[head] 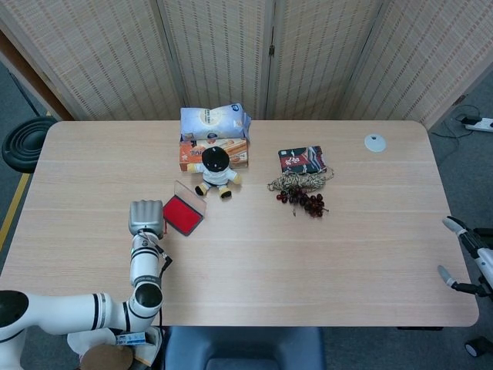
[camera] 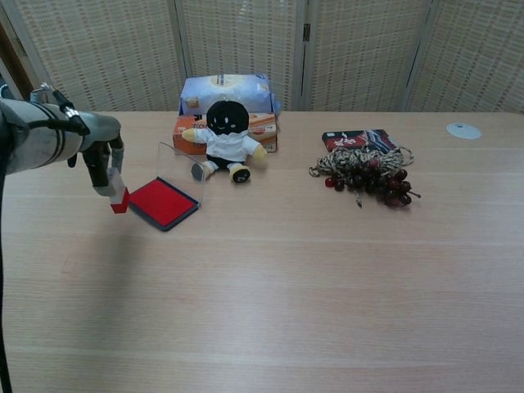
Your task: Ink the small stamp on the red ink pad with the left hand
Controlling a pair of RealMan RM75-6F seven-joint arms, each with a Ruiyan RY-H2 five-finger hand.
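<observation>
We see the left hand gripping the small stamp just beside the red ink pad's left corner, above the tabletop.

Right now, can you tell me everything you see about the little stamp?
The small stamp is a tiny block, pale on top with a red bottom end. The left hand holds its pale upper part, so it hangs tilted in the air, red end down. It sits just left of the red ink pad, near its edge, not pressed onto it yet.

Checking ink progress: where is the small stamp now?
In the chest view, the small red-tipped stamp hangs from the left hand, just left of the open red ink pad.
</observation>
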